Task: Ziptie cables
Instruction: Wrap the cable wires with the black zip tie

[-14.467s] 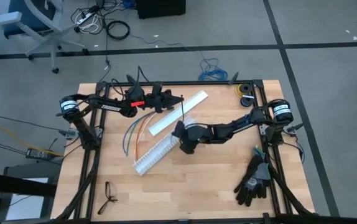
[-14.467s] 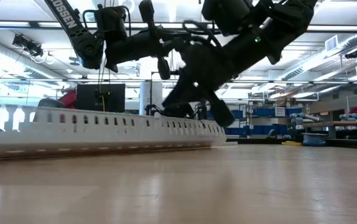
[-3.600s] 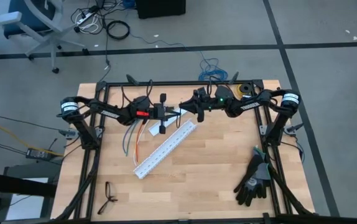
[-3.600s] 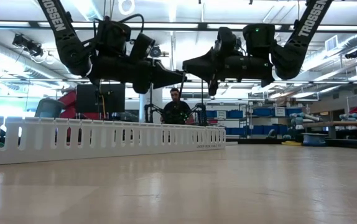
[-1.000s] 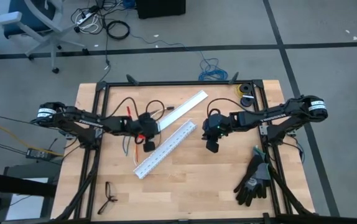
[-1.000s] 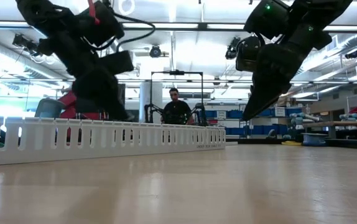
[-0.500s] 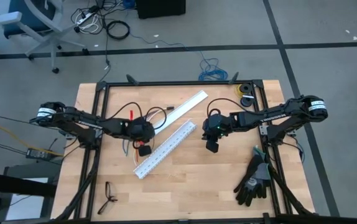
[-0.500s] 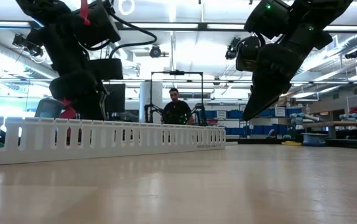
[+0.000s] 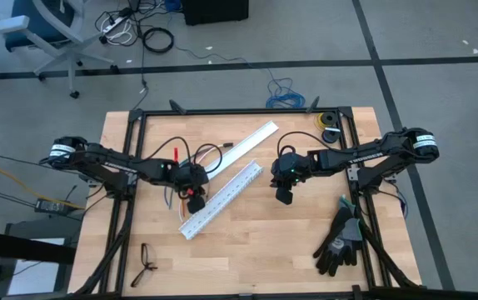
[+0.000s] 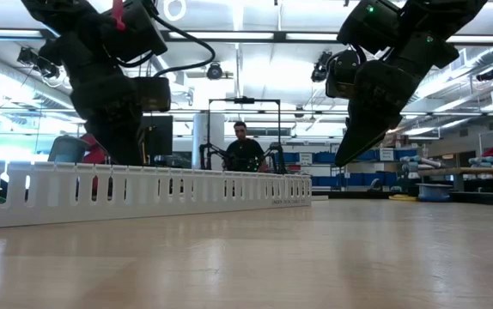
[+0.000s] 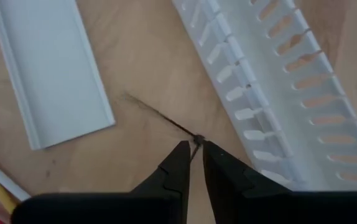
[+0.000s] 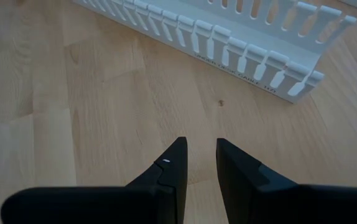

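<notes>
Now the table carries two white ducts, slotted and flat. Over the last few seconds the left gripper has dropped between them, fingers slightly open above the ziptie's head, so pickup seems underway. Right gripper hovers still, slightly parted and empty. Cables lie behind the left wrist.

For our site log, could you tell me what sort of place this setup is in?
Probably a robotics lab or workshop: a grey floor with loose cables, an office chair, and, in the low view, ceiling strip lights, blue shelving and a person at another rig.
</notes>
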Action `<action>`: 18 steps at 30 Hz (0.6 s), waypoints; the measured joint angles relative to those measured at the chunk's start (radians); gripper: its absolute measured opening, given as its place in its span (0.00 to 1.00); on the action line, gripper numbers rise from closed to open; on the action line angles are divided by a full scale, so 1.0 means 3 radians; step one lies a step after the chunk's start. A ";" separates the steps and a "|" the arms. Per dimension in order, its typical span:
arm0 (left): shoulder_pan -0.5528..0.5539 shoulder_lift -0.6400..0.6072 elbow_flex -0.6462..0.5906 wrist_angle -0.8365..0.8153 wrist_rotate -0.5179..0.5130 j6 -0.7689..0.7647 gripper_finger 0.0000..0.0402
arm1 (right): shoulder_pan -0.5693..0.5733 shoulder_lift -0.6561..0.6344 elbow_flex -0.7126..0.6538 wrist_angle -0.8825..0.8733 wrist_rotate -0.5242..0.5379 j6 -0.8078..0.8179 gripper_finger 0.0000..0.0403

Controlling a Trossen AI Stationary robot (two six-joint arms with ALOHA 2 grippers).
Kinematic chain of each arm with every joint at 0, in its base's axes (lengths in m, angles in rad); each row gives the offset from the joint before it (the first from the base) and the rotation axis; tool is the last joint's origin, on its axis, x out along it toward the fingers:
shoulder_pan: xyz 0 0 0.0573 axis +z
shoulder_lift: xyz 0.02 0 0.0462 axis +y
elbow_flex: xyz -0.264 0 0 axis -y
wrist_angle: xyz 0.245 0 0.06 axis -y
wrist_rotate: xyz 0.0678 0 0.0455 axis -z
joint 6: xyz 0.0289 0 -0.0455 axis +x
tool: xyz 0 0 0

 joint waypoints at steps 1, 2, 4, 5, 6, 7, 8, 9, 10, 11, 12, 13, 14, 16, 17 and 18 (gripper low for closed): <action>0.0001 0.0000 0.0000 0.0002 -0.0009 0.0000 0.14 | 0.0000 0.0000 0.0000 0.0000 0.0000 -0.0001 0.18; 0.0001 0.0000 0.0000 0.0003 -0.0021 -0.0001 0.14 | 0.0000 0.0000 0.0000 0.0000 0.0000 -0.0001 0.18; 0.0000 0.0000 0.0000 0.0004 -0.0087 -0.0010 0.13 | 0.0000 0.0000 0.0000 0.0000 0.0000 -0.0008 0.18; -0.0001 0.0000 0.0000 0.0010 -0.0115 -0.0009 0.13 | 0.0000 0.0000 0.0000 0.0000 0.0000 -0.0027 0.18; 0.0000 0.0000 0.0000 0.0025 -0.0153 -0.0006 0.13 | 0.0000 0.0000 0.0000 0.0000 0.0000 -0.0039 0.18; 0.0000 0.0000 0.0000 0.0063 -0.0181 -0.0004 0.13 | 0.0000 0.0000 0.0000 0.0000 0.0000 -0.0052 0.18; 0.0001 0.0000 0.0000 0.0112 -0.0222 0.0000 0.13 | 0.0000 0.0000 0.0000 0.0001 0.0000 -0.0058 0.18; 0.0000 0.0000 0.0000 0.0155 -0.0331 0.0034 0.13 | 0.0000 0.0000 0.0000 0.0003 0.0002 -0.0062 0.18; 0.0000 0.0000 0.0000 0.0201 -0.0481 0.0094 0.13 | 0.0000 0.0000 0.0000 0.0007 0.0021 -0.0063 0.18; 0.0000 0.0000 0.0000 0.0251 -0.0630 0.0166 0.13 | 0.0000 0.0000 0.0000 0.0010 0.0046 -0.0065 0.18; 0.0000 0.0000 0.0000 0.0305 -0.0768 0.0235 0.13 | 0.0000 0.0000 0.0000 0.0010 0.0064 -0.0064 0.18; 0.0002 0.0000 0.0000 0.0358 -0.0860 0.0272 0.13 | 0.0000 0.0000 0.0000 0.0010 0.0080 -0.0063 0.18; 0.0004 0.0000 0.0000 0.0395 -0.0955 0.0341 0.13 | 0.0000 0.0000 0.0000 0.0010 0.0096 -0.0063 0.18; 0.0014 0.0000 0.0000 0.0454 -0.1223 0.0506 0.13 | 0.0000 0.0000 0.0000 0.0010 0.0104 -0.0064 0.18; 0.0036 0.0000 0.0000 0.0471 -0.1375 0.0566 0.13 | 0.0000 0.0000 0.0000 0.0009 0.0104 -0.0065 0.18; 0.0073 0.0000 0.0000 0.0483 -0.1527 0.0601 0.14 | 0.0000 0.0000 0.0000 0.0009 0.0106 -0.0066 0.18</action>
